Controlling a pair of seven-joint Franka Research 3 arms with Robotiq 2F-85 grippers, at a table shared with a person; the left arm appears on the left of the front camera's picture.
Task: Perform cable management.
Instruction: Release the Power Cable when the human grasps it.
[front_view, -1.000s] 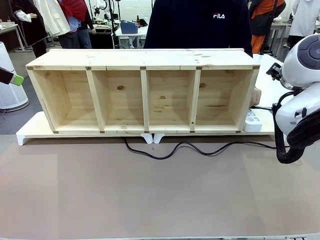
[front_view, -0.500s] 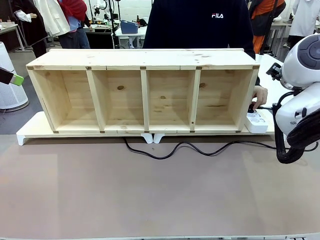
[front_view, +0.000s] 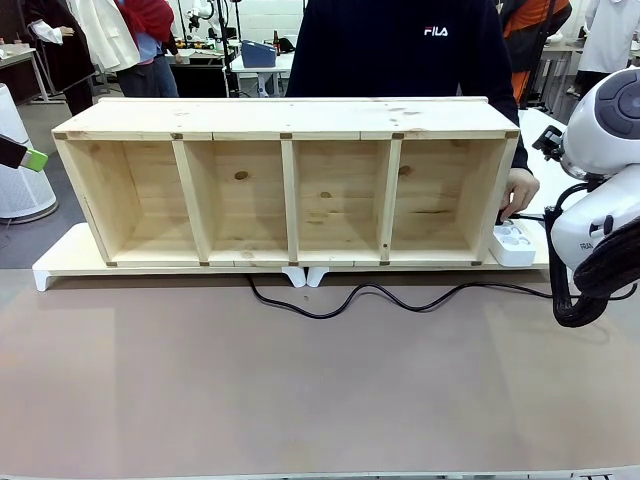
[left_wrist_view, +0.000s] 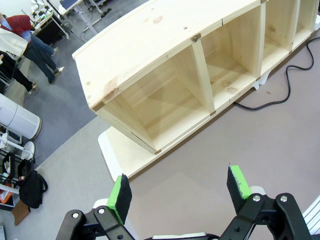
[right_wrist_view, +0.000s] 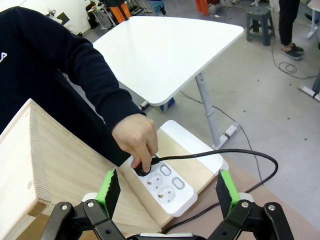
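Along the table's brown mat, the cable (front_view: 340, 303) snakes from under the shelf's (front_view: 290, 190) front edge at about 6 o'clock out toward 3 o'clock, then up to the power strip (right_wrist_view: 162, 186) beside the shelf's right end. Person's hand (right_wrist_view: 137, 140) pinches the plug (right_wrist_view: 143, 171), pressed into the strip's top socket. Cord looks light, floppy and glossy, probably slippery; judged best taken on the loose wavy run on the mat, not near the plug. Left gripper (left_wrist_view: 181, 190) hangs above the mat at the shelf's left end, fingers spread apart, nothing between them. Right gripper (right_wrist_view: 169, 192) hovers over the strip, fingers wide apart, holding nothing. White table (right_wrist_view: 165, 50) stands beyond at 12 o'clock.
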